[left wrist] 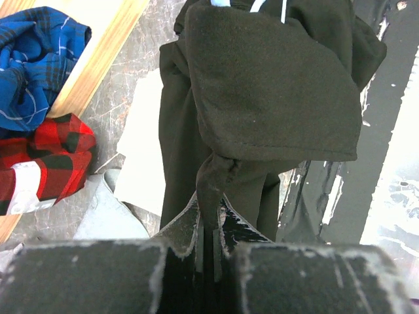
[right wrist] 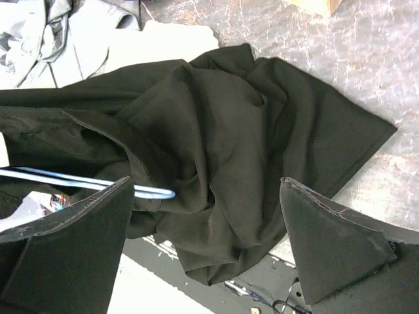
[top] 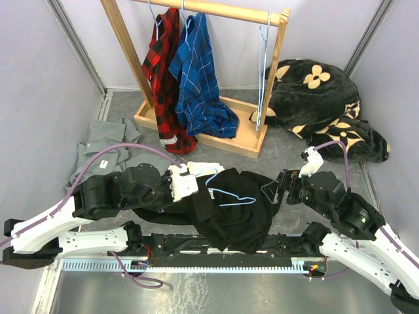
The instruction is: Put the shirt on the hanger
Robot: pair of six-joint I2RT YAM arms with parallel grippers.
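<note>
The black shirt (top: 229, 212) lies crumpled on the table between the two arms. A light-blue wire hanger (top: 230, 198) lies on top of it. My left gripper (top: 191, 184) sits at the shirt's left edge, shut on a pinch of the shirt's black fabric (left wrist: 211, 196); the shirt (left wrist: 275, 85) spreads out beyond the jaws. My right gripper (top: 278, 188) is at the shirt's right edge, open wide and empty (right wrist: 206, 190) above the shirt (right wrist: 229, 124). One end of the hanger (right wrist: 147, 191) pokes out of the folds beside its left finger (right wrist: 72, 248).
A wooden rack (top: 196, 124) at the back holds a red plaid shirt (top: 163, 72), a blue plaid shirt (top: 200, 78) and a spare blue hanger (top: 264, 72). A black flowered blanket (top: 321, 104) lies back right, a grey shirt (top: 108, 147) left, a white sheet (top: 208, 168) under the shirt.
</note>
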